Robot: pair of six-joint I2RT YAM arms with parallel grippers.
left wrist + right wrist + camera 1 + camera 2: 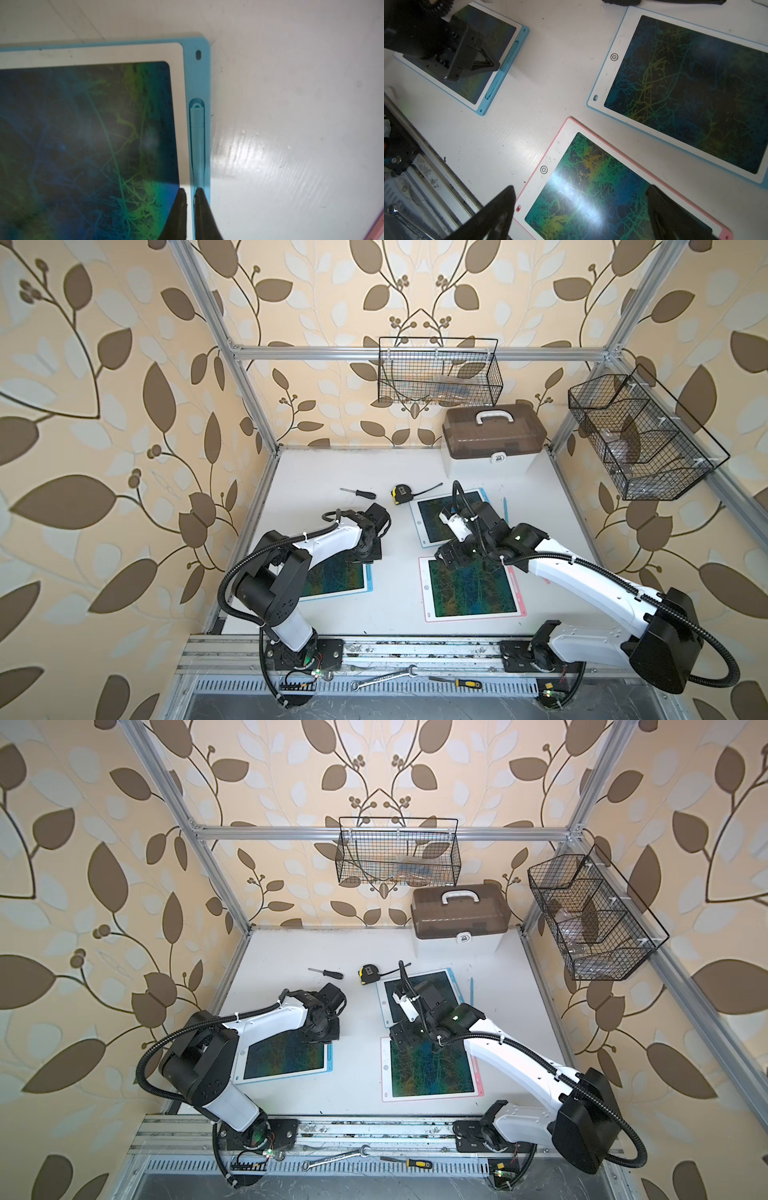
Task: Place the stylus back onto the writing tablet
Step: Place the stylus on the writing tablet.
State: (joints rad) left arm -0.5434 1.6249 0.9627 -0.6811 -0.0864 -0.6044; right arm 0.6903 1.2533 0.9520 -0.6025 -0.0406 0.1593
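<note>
A blue stylus [197, 141] lies in the side slot of the blue-framed writing tablet [176, 93] at the near left [332, 576]. My left gripper [190, 192] hovers over the middle of the slot, its jaws all but shut with a thin gap. Nothing is between them, and one fingertip [200, 195] covers part of the stylus. My right gripper [581, 191] stands open and empty above the pink-framed tablet [550, 151] [469, 589]. A second blue-framed tablet [432, 518] lies further back, partly under the right arm. Another blue stylus [505, 508] [472, 989] lies loose on the table beside it.
A tape measure [400, 494] and a black-handled screwdriver [359, 492] lie behind the tablets. A brown-lidded box [492, 439] stands at the back right. Wire baskets [440, 373] [640, 435] hang on the frame. A wrench [384, 678] and a yellow screwdriver [461, 682] lie by the front rail.
</note>
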